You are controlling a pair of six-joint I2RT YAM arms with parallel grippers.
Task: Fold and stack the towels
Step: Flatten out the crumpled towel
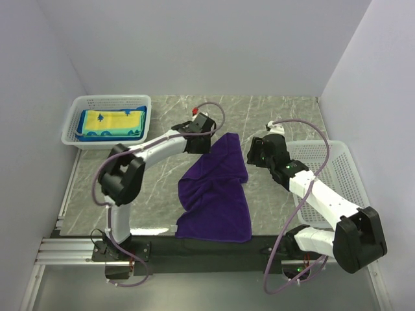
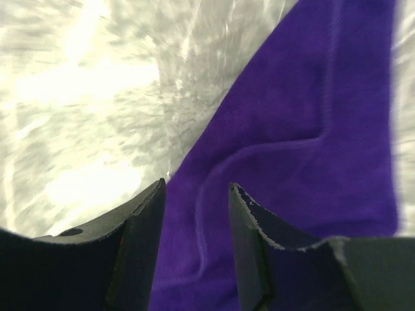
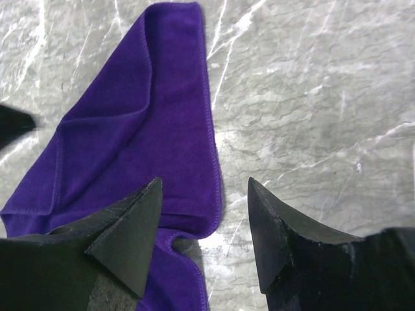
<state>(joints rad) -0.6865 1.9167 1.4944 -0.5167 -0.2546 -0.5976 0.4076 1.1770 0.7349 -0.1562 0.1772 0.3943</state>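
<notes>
A purple towel [image 1: 215, 194] lies rumpled in the middle of the table, its upper part folded over in a narrow strip [image 3: 149, 116]. My left gripper [image 1: 202, 149] hovers over the strip's upper left edge. Its jaws [image 2: 196, 184] stand open, with purple cloth [image 2: 311, 129] showing below the gap. To the right of the strip, my right gripper [image 1: 249, 155] is open [image 3: 204, 181] above the towel's stitched right edge and bare table. A yellow towel with a blue border [image 1: 111, 122] lies folded in the back left basket.
A white mesh basket [image 1: 78, 133] stands at the back left corner. A second white basket [image 1: 340, 162] sits at the right, partly under my right arm. The marble tabletop [image 1: 162, 188] shows around the towel. White walls close in on three sides.
</notes>
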